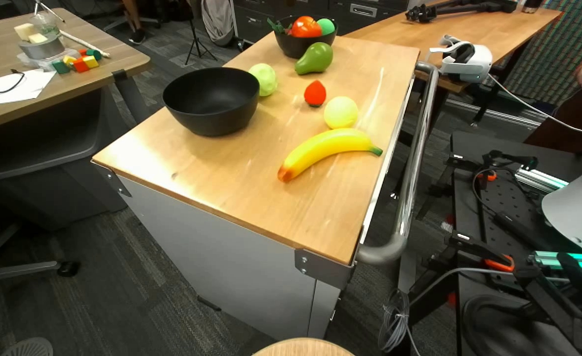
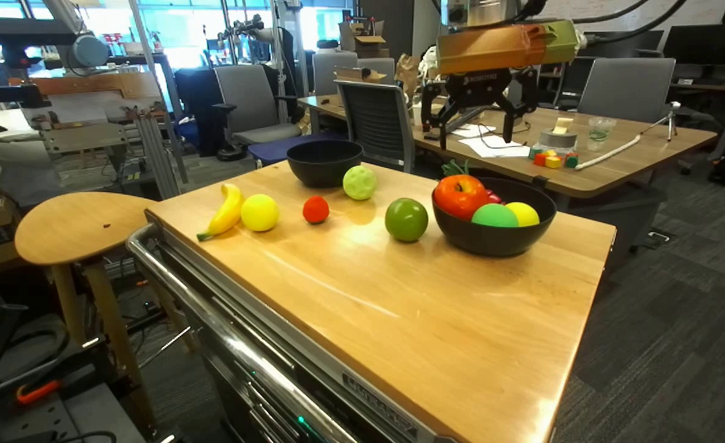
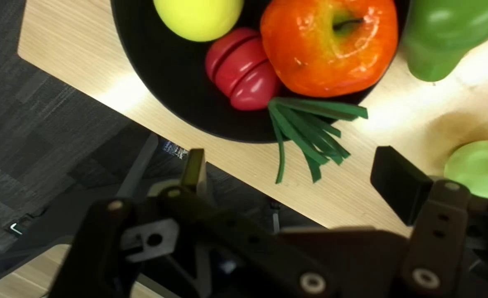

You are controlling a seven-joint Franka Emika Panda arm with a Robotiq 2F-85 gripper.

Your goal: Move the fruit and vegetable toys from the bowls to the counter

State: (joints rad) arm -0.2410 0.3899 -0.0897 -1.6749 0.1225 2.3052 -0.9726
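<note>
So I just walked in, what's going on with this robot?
The robot arm is meant to move toys onto the counter. Its fingers hang open, gripping nothing. The counter holds a banana, pear, red toy, yellow ball and pale green toy. One black bowl holds an apple and more; nothing shows in the other bowl.

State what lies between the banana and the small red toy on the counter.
The round yellow toy lies between the banana and the small red toy, seen in an exterior view.
</note>
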